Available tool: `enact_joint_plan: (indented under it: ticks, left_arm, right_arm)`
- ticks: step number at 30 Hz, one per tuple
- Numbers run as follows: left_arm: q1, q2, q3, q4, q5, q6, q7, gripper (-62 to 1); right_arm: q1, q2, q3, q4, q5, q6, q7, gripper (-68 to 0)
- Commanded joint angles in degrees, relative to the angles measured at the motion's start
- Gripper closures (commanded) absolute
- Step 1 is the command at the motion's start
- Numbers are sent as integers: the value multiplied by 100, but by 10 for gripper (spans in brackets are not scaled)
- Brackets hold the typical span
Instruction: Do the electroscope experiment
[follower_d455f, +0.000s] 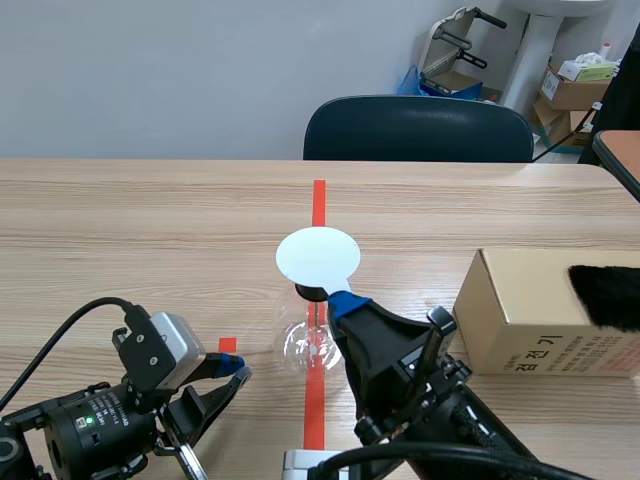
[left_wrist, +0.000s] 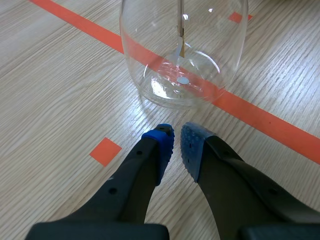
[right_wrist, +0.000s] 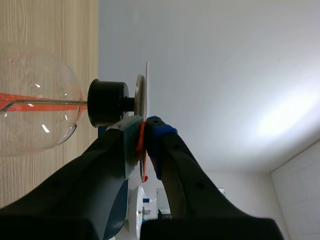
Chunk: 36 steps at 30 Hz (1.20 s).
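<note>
The right gripper (right_wrist: 145, 131) is clamped on the handle of the flat white round disc (follower_d455f: 318, 256). This disc is held over the clear glass electroscope flask (follower_d455f: 303, 345), which stands on the red tape line mid-table, so the charge-testing step looks under way, with the foil's response too small to read. The left gripper (left_wrist: 176, 142), fingers almost together on nothing, rests just beside the flask's base. A brown cardboard box (follower_d455f: 530, 310) carrying a black furry cloth (follower_d455f: 605, 295) sits well clear, obstructing nothing.
</note>
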Motion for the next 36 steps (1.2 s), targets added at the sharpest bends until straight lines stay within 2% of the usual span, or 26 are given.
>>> enact_joint_plan:
  ticks: [1,13,21,25,36]
  left_arm:
    - [-31,0,4,90,-55,9,-81,-88]
    - [-31,0,4,90,-55,9,-81,-88]
    - [-31,0,4,90,-55,9,-81,-88]
    - [-31,0,4,90,-55,9,-81,-88]
    - [-31,-2,4,90,-55,9,-81,-88]
  right_arm:
    - [57,31,13,55,-4,-66,-20,-8]
    - [57,31,15,55,-4,-68,-22,-8]
    - [57,28,15,55,-4,-304,-225,-8]
    - [57,28,15,55,-4,-304,-728,-8]
    - [55,28,15,55,-4,-299,-2669,-8]
